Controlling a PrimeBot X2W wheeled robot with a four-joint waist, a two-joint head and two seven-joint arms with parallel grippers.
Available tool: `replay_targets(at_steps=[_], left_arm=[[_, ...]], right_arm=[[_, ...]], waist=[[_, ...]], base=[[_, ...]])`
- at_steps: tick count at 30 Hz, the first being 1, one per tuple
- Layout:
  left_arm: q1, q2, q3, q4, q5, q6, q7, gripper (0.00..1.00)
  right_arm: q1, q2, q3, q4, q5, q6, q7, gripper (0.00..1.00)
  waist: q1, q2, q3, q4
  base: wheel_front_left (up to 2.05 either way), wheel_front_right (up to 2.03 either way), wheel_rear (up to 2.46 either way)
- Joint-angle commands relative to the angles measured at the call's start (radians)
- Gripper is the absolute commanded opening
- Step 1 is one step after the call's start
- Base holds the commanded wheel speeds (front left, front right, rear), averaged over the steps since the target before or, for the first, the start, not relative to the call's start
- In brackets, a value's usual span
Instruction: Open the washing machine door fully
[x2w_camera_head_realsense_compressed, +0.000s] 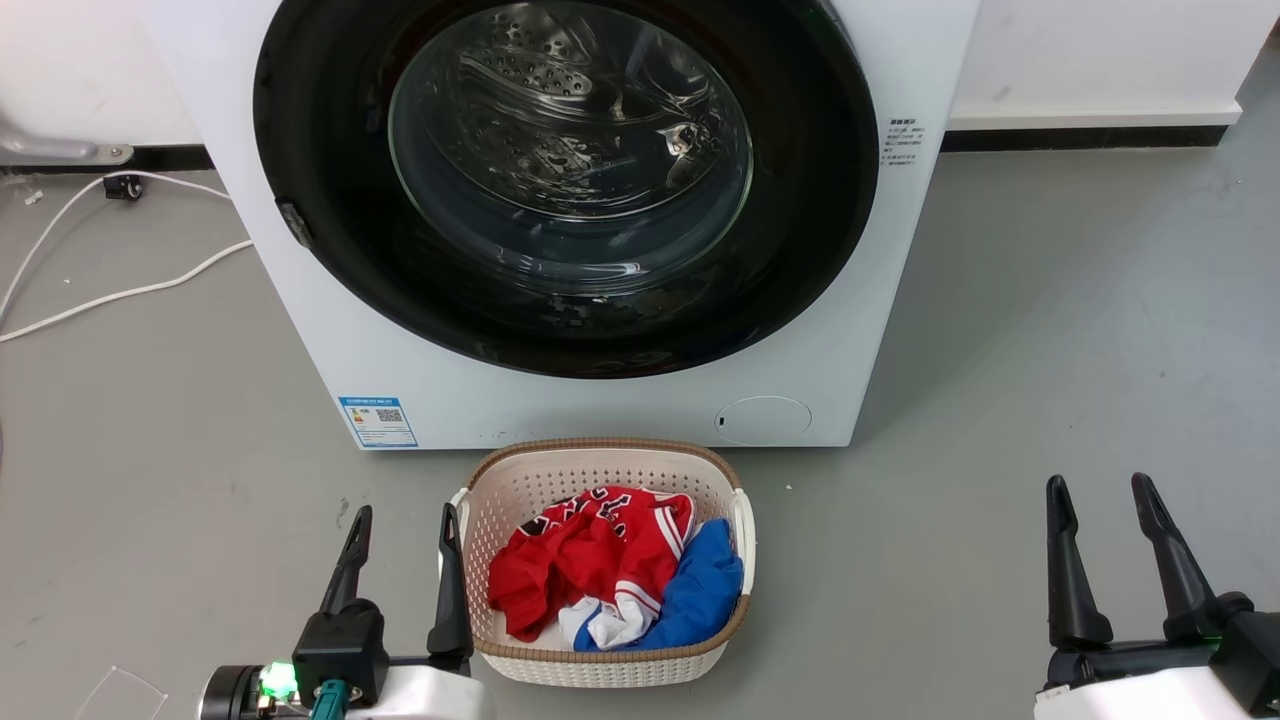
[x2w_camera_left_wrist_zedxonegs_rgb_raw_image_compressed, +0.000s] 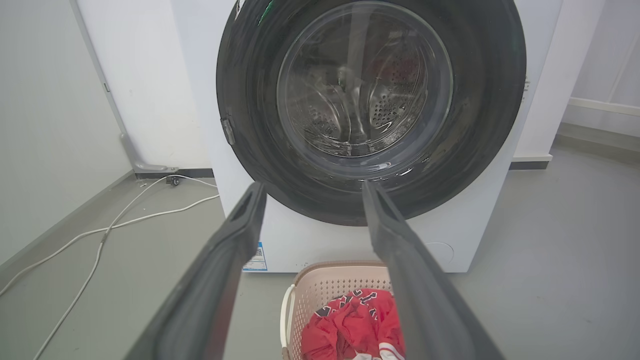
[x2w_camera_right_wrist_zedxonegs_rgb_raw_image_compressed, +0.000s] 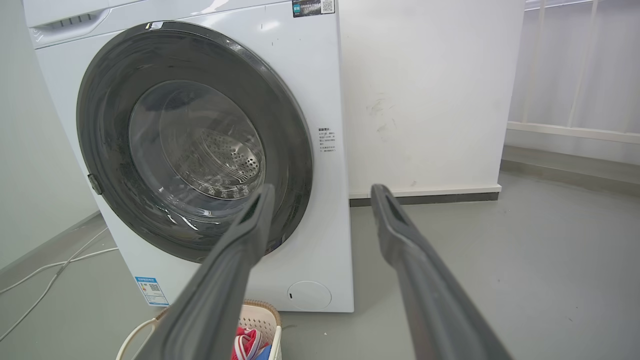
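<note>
The fingers of both grippers stand parted and hold nothing. The left gripper (x2w_camera_head_realsense_compressed: 406, 514) hangs low at the left of the laundry basket (x2w_camera_head_realsense_compressed: 610, 443), and the right gripper (x2w_camera_head_realsense_compressed: 1098, 482) hangs well off to the basket's right. Both are well apart from the washing machine door (x2w_camera_head_realsense_compressed: 566, 170).

That door lies shut, flush against the front of the washing machine (x2w_camera_head_realsense_compressed: 600, 410), with the steel drum showing through its glass bowl. The task looks to be at its very start: the reach has not begun.

A small grey tab (x2w_camera_head_realsense_compressed: 293, 225) sits on the door's left edge, most likely the catch or pull. If so, the hinge would be on the right. The next move is for the right gripper to close its fingers and shift while the left stays still; the door would later swing out in a wide arc toward the right.

The basket of red and blue clothes (x2w_camera_head_realsense_compressed: 600, 570) stands just in front of the machine — something to clear on the way.

The door's top is cut off in the head view. The hinge is hidden, and I cannot tell whether the latch is engaged — nor what the tab really is.
</note>
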Motion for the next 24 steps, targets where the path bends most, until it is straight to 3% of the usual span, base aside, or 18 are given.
replay_targets(at_steps=[1,7,8,9,10,14,16,19,24], left_arm=[[0.011,-0.002,0.004,0.003,0.005,-0.002,-0.003,1.00],[0.008,-0.004,0.007,0.007,0.007,-0.003,-0.003,1.00],[0.008,-0.004,0.007,0.007,0.008,-0.002,-0.003,1.00],[0.008,-0.004,0.007,0.008,0.009,-0.002,-0.003,1.00],[0.008,-0.004,0.007,0.008,0.009,-0.002,-0.003,1.00],[0.008,-0.005,0.008,0.010,0.010,-0.002,-0.003,1.00],[0.008,-0.005,0.008,0.010,0.009,-0.003,-0.003,1.00],[0.010,-0.005,0.009,0.013,0.006,-0.003,-0.003,1.00],[0.007,-0.005,0.008,0.016,0.001,-0.006,-0.003,1.00]], right_arm=[[0.012,0.000,0.000,0.003,-0.001,0.000,-0.002,1.00],[0.011,0.000,0.000,0.010,-0.009,0.000,-0.002,1.00],[0.011,0.000,0.000,0.012,-0.010,0.000,-0.002,0.48],[0.011,0.000,0.000,0.012,-0.012,0.000,-0.002,0.17],[0.010,0.000,-0.001,0.012,-0.015,0.000,-0.002,0.00],[0.006,0.000,0.005,0.009,-0.020,0.000,-0.002,0.00],[0.005,0.000,0.014,0.009,0.035,0.000,-0.002,0.00],[0.001,0.000,0.026,0.018,0.207,0.000,-0.002,0.00],[-0.023,0.000,0.025,0.027,0.591,0.000,-0.002,0.00]], waist=[[0.0000,0.0000,0.000,0.000],[0.0000,0.0000,0.000,0.001],[0.0000,0.0000,-0.001,0.001],[0.0000,0.0000,-0.001,0.001],[0.0000,0.0000,0.000,0.001],[0.0000,0.0000,0.001,0.001],[0.0000,0.0000,0.001,0.000],[0.0000,0.0000,0.001,-0.002],[0.0000,0.0000,0.002,-0.003]], base=[[0.00,0.00,0.00],[0.00,0.00,0.00],[0.00,0.00,0.00],[0.00,0.00,0.00],[0.00,0.00,0.00],[0.00,0.00,0.00],[0.00,0.00,0.00],[0.00,0.00,0.00],[0.00,0.00,0.00]])
